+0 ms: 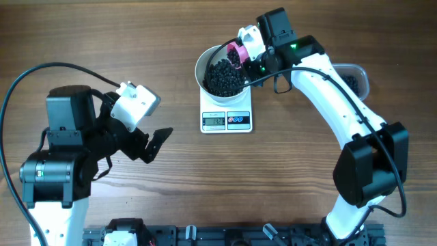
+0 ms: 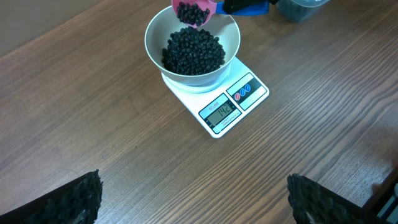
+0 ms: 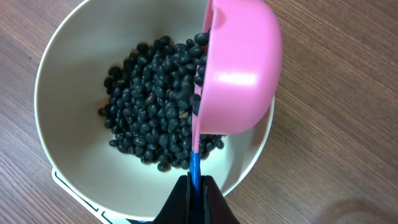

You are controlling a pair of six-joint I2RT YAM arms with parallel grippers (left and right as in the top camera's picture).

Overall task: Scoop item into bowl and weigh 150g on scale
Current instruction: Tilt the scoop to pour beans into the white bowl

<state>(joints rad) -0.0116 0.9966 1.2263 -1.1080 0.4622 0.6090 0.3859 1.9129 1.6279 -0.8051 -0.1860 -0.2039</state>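
The white bowl point(image 1: 205, 65) stands on the small white scale point(image 1: 227, 120) and holds a heap of black beans point(image 1: 224, 77), the item. My right gripper point(image 3: 196, 190) is shut on the blue handle point(image 3: 195, 168) of a pink scoop point(image 3: 239, 68). The scoop is tipped on its side over the bowl's right rim point(image 3: 68, 124), with beans point(image 3: 149, 118) at its mouth. The scale's display point(image 2: 222, 112) is lit. My left gripper point(image 2: 196, 202) is open and empty, high over the bare table well to the left of the scale point(image 2: 233, 106).
A clear tub point(image 1: 355, 78) with more dark beans sits at the right, partly hidden under my right arm. The left arm's base point(image 1: 61, 164) fills the front-left of the table. A dark rail point(image 1: 225, 236) runs along the front edge.
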